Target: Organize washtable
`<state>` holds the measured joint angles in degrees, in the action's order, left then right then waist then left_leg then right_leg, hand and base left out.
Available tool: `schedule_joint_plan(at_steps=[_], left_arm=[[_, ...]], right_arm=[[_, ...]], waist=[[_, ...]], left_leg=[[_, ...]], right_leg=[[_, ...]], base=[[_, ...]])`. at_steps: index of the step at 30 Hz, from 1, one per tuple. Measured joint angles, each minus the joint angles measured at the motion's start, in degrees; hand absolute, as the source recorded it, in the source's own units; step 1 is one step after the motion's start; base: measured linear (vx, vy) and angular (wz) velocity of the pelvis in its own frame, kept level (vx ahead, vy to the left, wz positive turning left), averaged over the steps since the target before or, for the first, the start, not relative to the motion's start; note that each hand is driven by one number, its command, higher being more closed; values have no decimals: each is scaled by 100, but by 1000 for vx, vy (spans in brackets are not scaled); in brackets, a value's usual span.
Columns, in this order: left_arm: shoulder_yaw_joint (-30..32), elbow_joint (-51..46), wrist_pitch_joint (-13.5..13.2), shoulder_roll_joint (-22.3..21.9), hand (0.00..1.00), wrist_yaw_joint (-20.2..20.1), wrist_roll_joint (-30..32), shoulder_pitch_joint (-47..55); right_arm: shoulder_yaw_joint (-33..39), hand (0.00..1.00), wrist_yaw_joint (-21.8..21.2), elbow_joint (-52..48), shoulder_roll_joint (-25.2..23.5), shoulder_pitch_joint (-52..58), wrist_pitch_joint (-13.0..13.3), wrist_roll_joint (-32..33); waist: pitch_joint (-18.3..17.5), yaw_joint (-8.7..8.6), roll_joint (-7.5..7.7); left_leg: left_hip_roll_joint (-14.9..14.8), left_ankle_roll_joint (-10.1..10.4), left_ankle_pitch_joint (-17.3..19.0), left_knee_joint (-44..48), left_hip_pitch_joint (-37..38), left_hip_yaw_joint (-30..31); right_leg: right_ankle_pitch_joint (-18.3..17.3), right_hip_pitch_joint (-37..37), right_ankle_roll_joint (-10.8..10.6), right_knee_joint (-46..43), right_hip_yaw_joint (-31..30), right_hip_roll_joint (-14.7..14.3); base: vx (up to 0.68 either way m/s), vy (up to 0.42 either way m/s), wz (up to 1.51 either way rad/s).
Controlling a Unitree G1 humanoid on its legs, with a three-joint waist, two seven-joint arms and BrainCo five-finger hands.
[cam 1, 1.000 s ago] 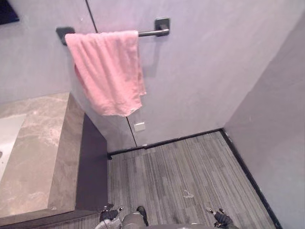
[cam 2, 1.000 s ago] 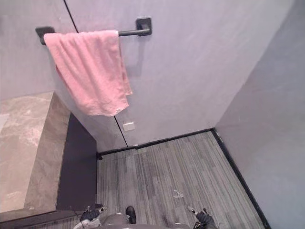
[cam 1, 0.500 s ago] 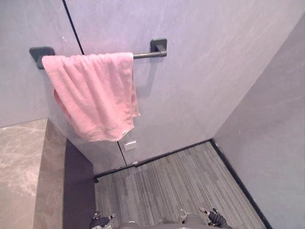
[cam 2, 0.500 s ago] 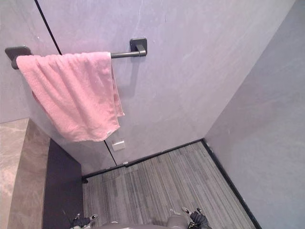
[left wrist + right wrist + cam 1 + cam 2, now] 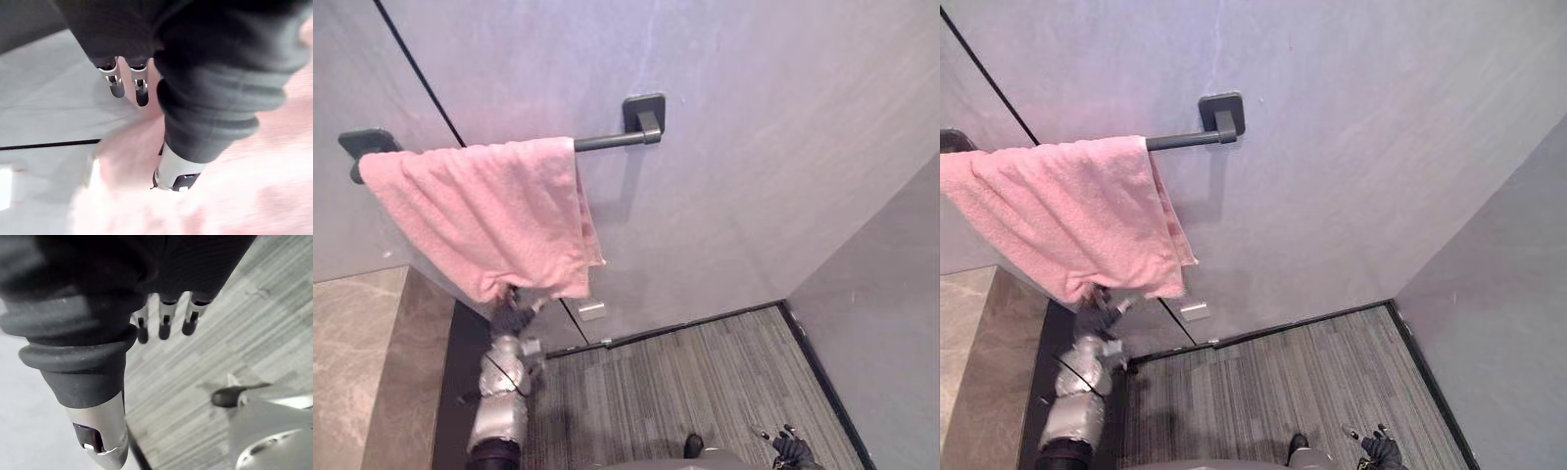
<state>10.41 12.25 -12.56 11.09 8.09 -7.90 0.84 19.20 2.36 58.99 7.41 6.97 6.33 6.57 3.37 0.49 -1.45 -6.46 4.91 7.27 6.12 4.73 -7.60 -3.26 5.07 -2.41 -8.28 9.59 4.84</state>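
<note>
since half a second ago the left hand (image 5: pixel 514 315) is no longer hanging low at the view's bottom edge: it is now reaching up on its silver arm to the lower hem of the pink terry towel (image 5: pixel 489 215), and the head camera is looking a little further right. the right hand (image 5: pixel 790 449) is staying down near the grey striped floor (image 5: pixel 685 377).

the towel is hanging folded over the dark grey metal towel bar (image 5: pixel 607 142) on the pale grey wall (image 5: pixel 754 147), bunched toward the bar's left end, its lower edge uneven and drooping above the end of the beige marble counter (image 5: pixel 352 372).

the left wrist view is showing what the eye views are hiding: the left hand's fingers (image 5: pixel 115 83) are reaching out straight toward the wall, pinching nothing, while the thumb (image 5: pixel 173 171) is lying over the fuzzy pink cloth. the right wrist view is showing the right hand relaxed and spread, fingers (image 5: pixel 164 328) pointing at the floor and thumb (image 5: pixel 105 440) well apart from them.
</note>
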Motion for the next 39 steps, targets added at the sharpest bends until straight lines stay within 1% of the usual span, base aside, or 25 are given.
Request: schedule_joint_plan(at_steps=[2, 3, 5, 7, 8, 9, 10, 13, 16, 19, 22, 25, 27, 29, 30, 32, 33, 36, 39], left_arm=[[131, -884, -62, 339, 0, 84, 26, -30], [176, -1003, -85, 428, 0, 87, 32, -60], [362, -1149, -241, 786, 0, 195, 90, -246], [491, -1153, -320, 1018, 0, 297, 87, -349], [591, -1152, -363, 1155, 0, 388, 78, -428], [618, -1151, -366, 1245, 0, 456, 76, -477], [627, -1150, -366, 1336, 0, 481, 74, -506], [626, -1064, -366, 1435, 0, 484, 58, -573], [623, -948, -370, 1438, 0, 478, -49, -635], [611, -926, -413, 1421, 0, 434, -372, -641], [571, -703, -421, 1107, 0, 288, -697, -582], [466, -527, -389, 896, 0, 117, -937, -275], [280, -477, -332, 709, 0, 12, -1072, 25], [105, -468, -216, 481, 0, -149, -1097, 373], [16, -431, -150, 320, 0, -237, -1142, 514], [-105, -290, -84, 136, 0, -349, -1173, 666], [-156, -227, 33, 38, 0, -434, -1170, 749], [-202, -196, 116, -81, 0, -499, -1162, 966], [-201, -120, 159, -83, 0, -558, -1161, 973]], right_arm=[[-8, 0, -7, -18, 33, 3, -5, -228], [-13, 0, -10, -18, 33, 5, -7, -274], [-226, 0, -36, -18, 50, -6, -16, -340], [-377, 0, -110, -18, 34, -23, -18, -406], [-496, 0, -152, -31, 27, -50, -17, -463], [-586, 0, -152, -35, 25, -52, -17, -495], [-676, 0, -158, -35, 21, -46, -17, -520], [-845, 0, -201, -36, 29, -27, -16, -685], [-921, 0, -259, -34, 18, -6, -16, -739], [-929, 0, -258, -5, 28, 43, -20, -840], [-835, 0, -255, 53, 44, 149, -66, -895], [-808, 0, -252, 52, 45, 266, -74, -895], [-751, 0, -250, 58, 43, 381, -140, -891], [-630, 0, -244, 91, 31, 417, -187, -880], [-589, 0, -238, 91, 34, 424, -188, -873], [-577, 0, -234, 90, 30, 410, -187, -813], [-575, 0, -233, 88, 28, 384, -187, -795], [-557, 0, -229, 88, 2, 373, -187, -704], [-546, 0, -226, 68, -13, 336, -186, -702]], waist=[[-10, 23, 13], [-18, 26, 22], [-75, 41, 8], [-149, 49, 40], [-154, 51, 41], [-159, 47, 49], [-171, 47, 69], [-177, 43, 78], [-176, 28, 78], [-169, 24, 64], [-155, 14, 34], [-154, 1, 77], [-131, -70, 93], [-122, -132, 80], [-118, -129, 72], [-110, -126, 53], [-94, -128, 31], [-95, -123, 4], [-100, -122, -3]], left_leg=[[106, -1, -1, 56, -4, 128], [142, -1, -1, 87, -7, 137], [219, -1, -1, 194, -17, 149], [267, -1, -1, 212, -49, 153], [275, -1, -1, 213, -63, 155], [281, -1, -1, 212, -80, 161], [293, -1, -1, 209, -103, 168], [300, -1, -1, 186, -151, 175], [301, -2, 0, 161, -205, 173], [244, -21, 12, -11, -211, 160], [175, -110, 73, -219, -238, 158], [173, -124, 87, -212, -238, 119], [170, -114, 116, -223, -247, 120], [155, -109, 119, -233, -265, 120], [148, -108, 119, -263, -265, 116], [140, -100, 115, -330, -284, 121], [122, -89, 108, -331, -294, 126], [52, -19, 57, -335, -292, 188], [39, -13, 12, -400, -283, 287]], right_leg=[[124, -188, -81, 256, 66, 103], [140, -234, -95, 295, 85, 139], [307, -382, -86, 505, 98, 203], [353, -414, -103, 612, 94, 249], [439, -438, -86, 694, 94, 249], [488, -463, -102, 766, 97, 251], [539, -480, -73, 850, 100, 253], [712, -475, -56, 1059, 95, 237], [808, -464, -110, 1189, 79, 227], [996, -438, -88, 1389, 28, 138], [1133, -305, -54, 1396, -14, 45], [1149, -293, -25, 1417, -51, 44], [1127, -281, -49, 1420, -61, 42], [1125, -267, -53, 1421, -92, 23], [1124, -233, -54, 1421, -133, 3], [1125, -155, -54, 1420, -195, -28], [1124, -145, -54, 1419, -196, -53], [1093, -152, -65, 1401, -177, -92], [1089, -193, -58, 1393, -66, -117]], base=[[18, 93, 17], [7, 87, 20], [-14, 84, 11], [-25, 62, 3], [-46, 56, 3], [-50, 41, 7], [-54, 31, 7], [-68, 16, 1], [-98, -7, -2], [-160, -40, -8], [-159, -33, -7], [-166, -36, -12], [-110, -38, 1], [-74, -37, 1], [-42, -30, -7], [-17, -34, -13], [1, -33, -6], [43, -11, 2], [87, -12, 16]])
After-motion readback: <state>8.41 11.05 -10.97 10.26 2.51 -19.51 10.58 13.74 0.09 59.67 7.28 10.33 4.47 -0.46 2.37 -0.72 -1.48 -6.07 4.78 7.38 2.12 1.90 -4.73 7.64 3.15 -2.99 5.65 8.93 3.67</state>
